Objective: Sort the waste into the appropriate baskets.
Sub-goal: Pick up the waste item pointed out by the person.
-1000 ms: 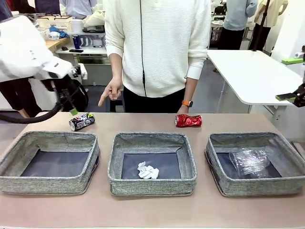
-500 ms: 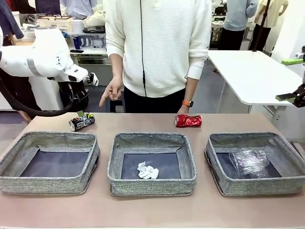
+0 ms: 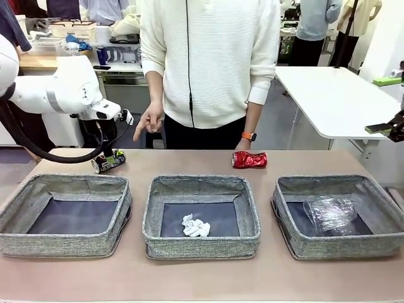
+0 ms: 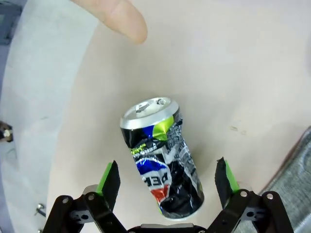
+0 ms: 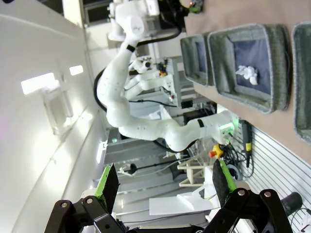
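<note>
the dark printed can (image 4: pixel 163 158), judged light, thin-walled and easily dented, is found on its side on the tabletop (image 4: pixel 252 73) beneath the wide-open left pincer (image 4: pixel 167 177) and is best gripped across its mid-body.

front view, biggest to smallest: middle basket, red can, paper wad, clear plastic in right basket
1. middle basket
2. clear plastic
3. red can and paper wad look alike; the wad sits nearer, so unranked
</note>
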`<state>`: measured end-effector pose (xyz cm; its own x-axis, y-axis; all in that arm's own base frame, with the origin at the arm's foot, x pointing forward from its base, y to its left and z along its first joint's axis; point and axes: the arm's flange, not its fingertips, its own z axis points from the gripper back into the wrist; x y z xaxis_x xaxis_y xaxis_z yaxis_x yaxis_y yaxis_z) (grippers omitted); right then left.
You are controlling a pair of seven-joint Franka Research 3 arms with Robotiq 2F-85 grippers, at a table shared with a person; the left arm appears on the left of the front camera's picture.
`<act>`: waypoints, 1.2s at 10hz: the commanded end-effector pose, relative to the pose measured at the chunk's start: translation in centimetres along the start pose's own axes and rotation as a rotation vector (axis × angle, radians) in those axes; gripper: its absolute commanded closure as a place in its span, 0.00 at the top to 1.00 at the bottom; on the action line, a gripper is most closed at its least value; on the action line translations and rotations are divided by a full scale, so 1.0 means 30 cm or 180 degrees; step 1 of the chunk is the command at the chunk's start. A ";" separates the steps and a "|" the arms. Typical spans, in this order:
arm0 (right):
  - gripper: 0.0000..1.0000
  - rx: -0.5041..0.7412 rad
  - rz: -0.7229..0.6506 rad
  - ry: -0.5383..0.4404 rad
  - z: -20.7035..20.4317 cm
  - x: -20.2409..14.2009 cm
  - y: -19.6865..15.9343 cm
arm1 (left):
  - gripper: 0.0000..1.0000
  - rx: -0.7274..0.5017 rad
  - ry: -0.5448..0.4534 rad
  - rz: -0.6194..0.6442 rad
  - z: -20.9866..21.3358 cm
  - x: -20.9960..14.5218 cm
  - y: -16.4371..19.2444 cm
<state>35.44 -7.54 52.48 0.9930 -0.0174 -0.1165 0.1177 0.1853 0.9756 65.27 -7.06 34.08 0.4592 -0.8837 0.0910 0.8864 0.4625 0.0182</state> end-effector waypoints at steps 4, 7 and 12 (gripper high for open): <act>1.00 0.0045 0.0034 -0.0072 -0.007 0.000 0.004 | 1.00 0.0088 0.0037 -0.0106 -0.054 0.007 0.035; 1.00 0.0045 0.0034 -0.0072 -0.007 0.000 0.004 | 0.45 0.0067 0.0126 -0.0112 -0.057 0.011 0.034; 1.00 0.0045 0.0034 -0.0072 -0.007 0.000 0.004 | 0.15 0.0016 0.0040 -0.0097 -0.038 0.003 0.033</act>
<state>35.44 -7.55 52.48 0.9930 -0.0175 -0.1165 0.1177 0.1853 0.9756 66.14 -7.00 32.33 0.4368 -0.8960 0.0804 0.8971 0.4405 0.0355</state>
